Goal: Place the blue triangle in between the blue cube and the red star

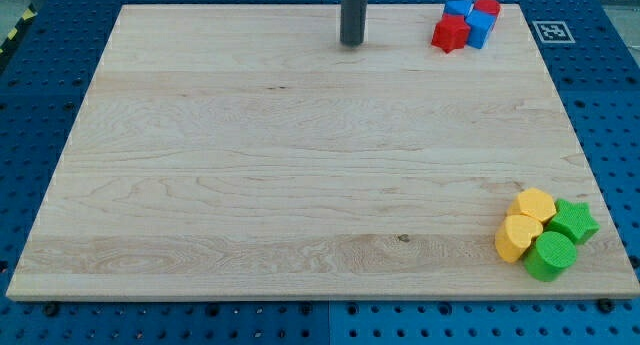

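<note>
My tip (pixel 351 42) rests on the board near the view's top, a little right of centre. It touches no block. A tight cluster sits at the view's top right. The red star (pixel 450 34) is its left-most piece, well to the right of my tip. One blue block (pixel 481 28), cube-like, touches the star's right side. A second, smaller blue block (pixel 458 8) sits just above the star; its shape is hard to make out. A red round block (pixel 488 5) is at the cluster's top right.
At the view's bottom right corner lie two yellow blocks (pixel 535 203) (pixel 517 238), a green star (pixel 574 221) and a green cylinder (pixel 551 256), packed together. The wooden board (pixel 280 165) lies on a blue perforated table. A marker tag (pixel 551 30) sits beyond the board's top right corner.
</note>
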`<state>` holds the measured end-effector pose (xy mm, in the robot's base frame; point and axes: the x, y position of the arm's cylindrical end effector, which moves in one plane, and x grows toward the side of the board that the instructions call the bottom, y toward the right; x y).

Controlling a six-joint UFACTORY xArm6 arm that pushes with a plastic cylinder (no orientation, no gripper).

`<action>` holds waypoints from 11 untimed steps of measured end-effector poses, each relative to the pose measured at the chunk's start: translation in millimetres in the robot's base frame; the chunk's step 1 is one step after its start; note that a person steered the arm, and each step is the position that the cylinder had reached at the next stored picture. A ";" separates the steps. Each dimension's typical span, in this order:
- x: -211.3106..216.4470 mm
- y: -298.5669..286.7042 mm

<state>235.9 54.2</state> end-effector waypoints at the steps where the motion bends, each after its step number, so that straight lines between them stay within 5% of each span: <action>1: -41.6 82.9; 3: -44.7 137.9; 11: 28.2 151.0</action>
